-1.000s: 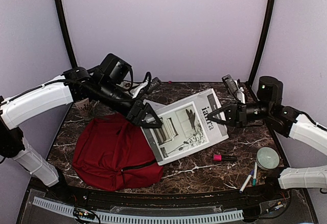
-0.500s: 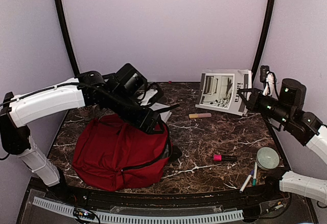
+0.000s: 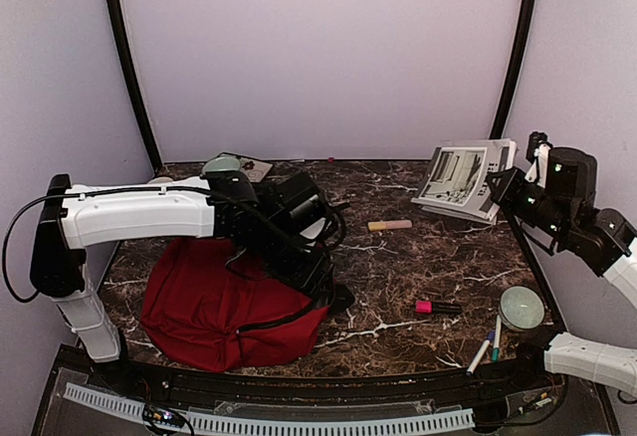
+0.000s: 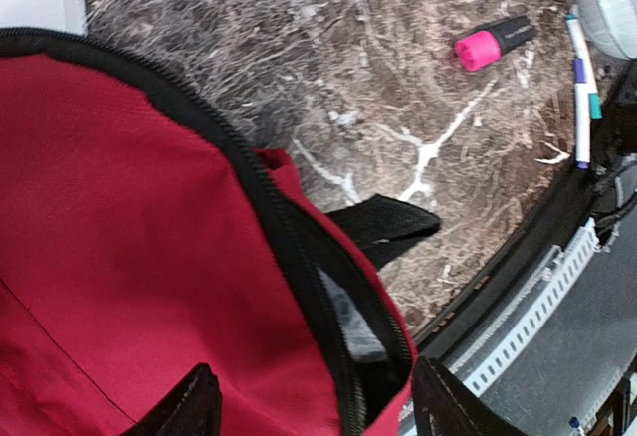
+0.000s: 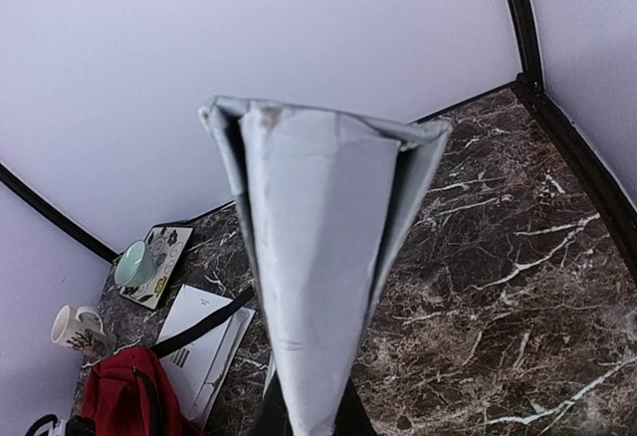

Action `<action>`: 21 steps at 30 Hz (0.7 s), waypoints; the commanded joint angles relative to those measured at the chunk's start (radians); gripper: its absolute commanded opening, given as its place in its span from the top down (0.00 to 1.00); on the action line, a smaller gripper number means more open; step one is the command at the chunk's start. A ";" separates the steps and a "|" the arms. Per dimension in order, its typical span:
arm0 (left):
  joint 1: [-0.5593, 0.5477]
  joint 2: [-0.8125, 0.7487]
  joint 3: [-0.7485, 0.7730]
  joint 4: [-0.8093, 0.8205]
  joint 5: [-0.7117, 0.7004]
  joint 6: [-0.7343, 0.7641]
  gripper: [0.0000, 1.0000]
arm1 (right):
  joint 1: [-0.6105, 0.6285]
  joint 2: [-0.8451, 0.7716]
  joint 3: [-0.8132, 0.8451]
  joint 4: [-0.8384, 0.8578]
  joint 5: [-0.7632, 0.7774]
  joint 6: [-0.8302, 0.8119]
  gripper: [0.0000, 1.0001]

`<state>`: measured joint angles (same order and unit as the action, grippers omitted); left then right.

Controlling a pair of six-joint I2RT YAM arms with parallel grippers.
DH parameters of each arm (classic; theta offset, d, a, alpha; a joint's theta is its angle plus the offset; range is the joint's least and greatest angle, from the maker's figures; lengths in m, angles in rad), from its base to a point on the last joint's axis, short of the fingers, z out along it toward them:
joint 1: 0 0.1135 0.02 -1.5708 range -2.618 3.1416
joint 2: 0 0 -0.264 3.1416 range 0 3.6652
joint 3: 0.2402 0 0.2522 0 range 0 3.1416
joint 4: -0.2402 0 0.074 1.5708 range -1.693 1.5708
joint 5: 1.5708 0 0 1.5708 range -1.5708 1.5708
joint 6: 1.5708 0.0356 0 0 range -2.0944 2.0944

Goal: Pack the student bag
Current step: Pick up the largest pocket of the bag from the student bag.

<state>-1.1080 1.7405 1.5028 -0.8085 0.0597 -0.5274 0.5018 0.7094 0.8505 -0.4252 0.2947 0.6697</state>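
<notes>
Dark-red bag (image 3: 209, 302) lies slumped on the marble table (image 3: 418, 257) at 8 o'clock, its zip mouth gaping toward 3 o'clock (grey lining just visible from the left wrist). Left gripper (image 4: 318, 411) is over that mouth, jaws spread, one finger on either side of the zipper rim, not pinching it. Right gripper (image 3: 506, 189) is aloft at 2 o'clock, jaws pressed onto a folded magazine (image 3: 463, 177) held off the table. Pink marker (image 3: 436, 308) lies at 4 o'clock.

I saw the student bag (image 3: 209, 302) as matt woven cloth, the table (image 3: 428, 257) as polished marble-look stone, the magazine (image 3: 463, 179) as smooth paper.
</notes>
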 commanded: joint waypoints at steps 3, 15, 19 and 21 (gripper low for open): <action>-0.018 0.011 0.020 -0.058 -0.056 -0.018 0.38 | -0.002 0.016 0.059 -0.053 0.020 0.073 1.00; -0.039 0.071 0.048 -0.116 -0.088 -0.044 0.45 | -0.002 -0.008 0.079 -0.139 0.045 0.098 1.00; -0.042 0.067 0.040 -0.136 -0.126 -0.062 0.55 | -0.002 -0.036 0.073 -0.157 0.042 0.087 1.00; -0.042 0.064 0.042 -0.146 -0.142 -0.066 0.71 | -0.002 -0.054 0.063 -0.154 0.031 0.086 1.00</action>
<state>-1.1439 1.8221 1.5230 -0.8860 -0.0231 -0.5747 0.5018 0.6933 0.8909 -0.5999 0.3157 0.7574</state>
